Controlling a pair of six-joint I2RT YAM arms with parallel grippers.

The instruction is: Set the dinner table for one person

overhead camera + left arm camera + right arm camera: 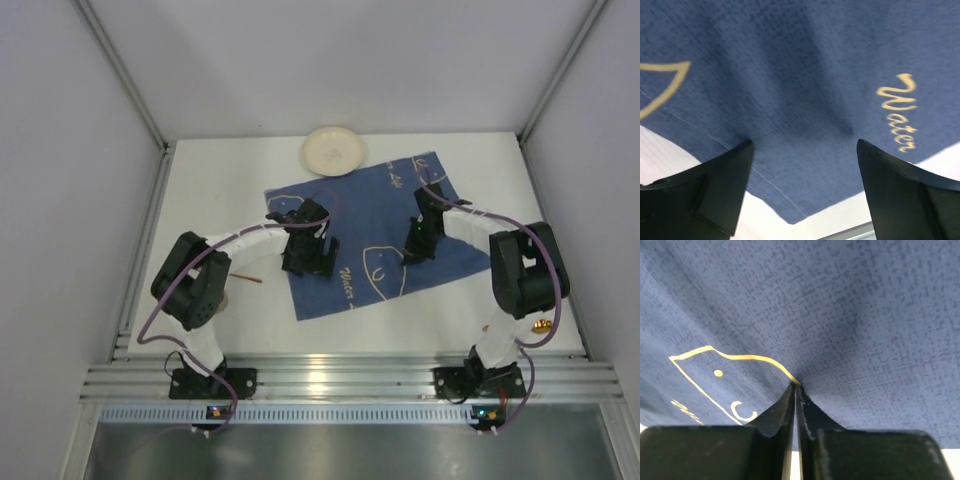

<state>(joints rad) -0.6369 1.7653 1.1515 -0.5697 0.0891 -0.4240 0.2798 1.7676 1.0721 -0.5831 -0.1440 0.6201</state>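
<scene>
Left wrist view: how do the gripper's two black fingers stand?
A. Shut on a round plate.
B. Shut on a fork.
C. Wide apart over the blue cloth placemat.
C: the left gripper's fingers stand wide apart, with only the blue cloth placemat showing between them.

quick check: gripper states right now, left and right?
Left gripper: open, jaws wide apart over the placemat, holding nothing.
Right gripper: closed, jaws apparently pinching a pucker of the placemat.
</scene>
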